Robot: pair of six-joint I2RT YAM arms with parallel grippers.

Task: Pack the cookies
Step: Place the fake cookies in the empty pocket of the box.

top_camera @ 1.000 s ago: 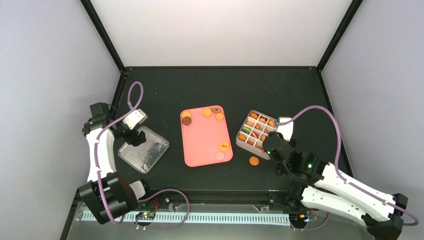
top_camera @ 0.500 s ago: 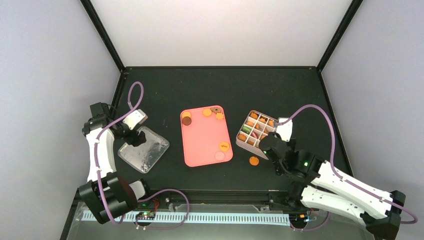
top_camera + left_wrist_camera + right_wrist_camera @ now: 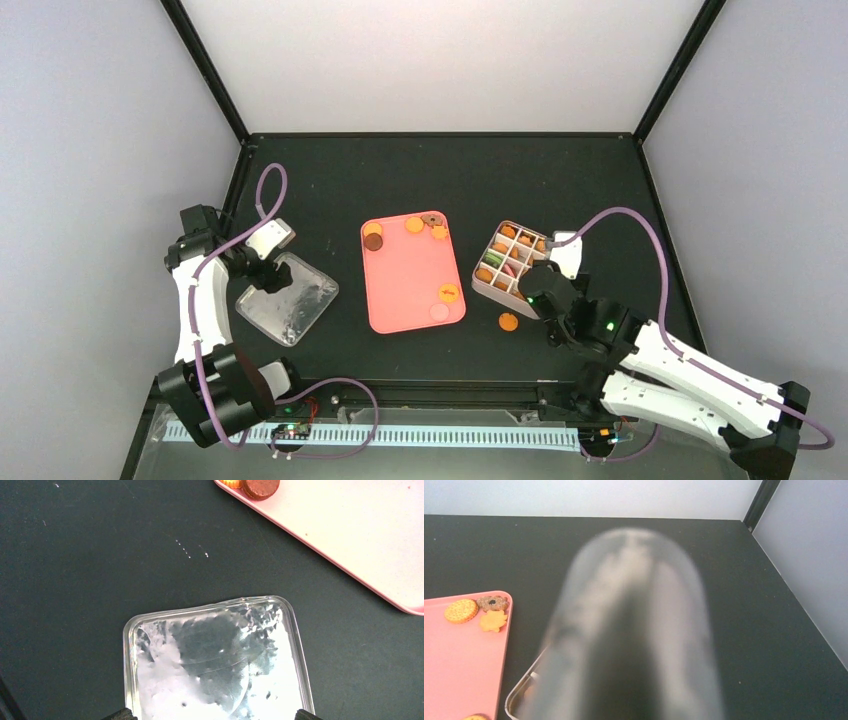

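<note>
Straddling clear lid [image 3: 215,665], left end effector [image 3: 212,716] spread | right end effector [image 3: 546,290]: cannot tell | cookies [image 3: 508,232] in box [image 3: 479,286]

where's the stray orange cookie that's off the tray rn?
Top view, right of centre: the orange cookie lies alone on the black table, just off the pink tray's near-right corner, on the near side of the compartment box.

Orange cookies [image 3: 414,225] lie in box [image 3: 490,291], tray [image 3: 405,290], table [image 3: 450,170].
</note>
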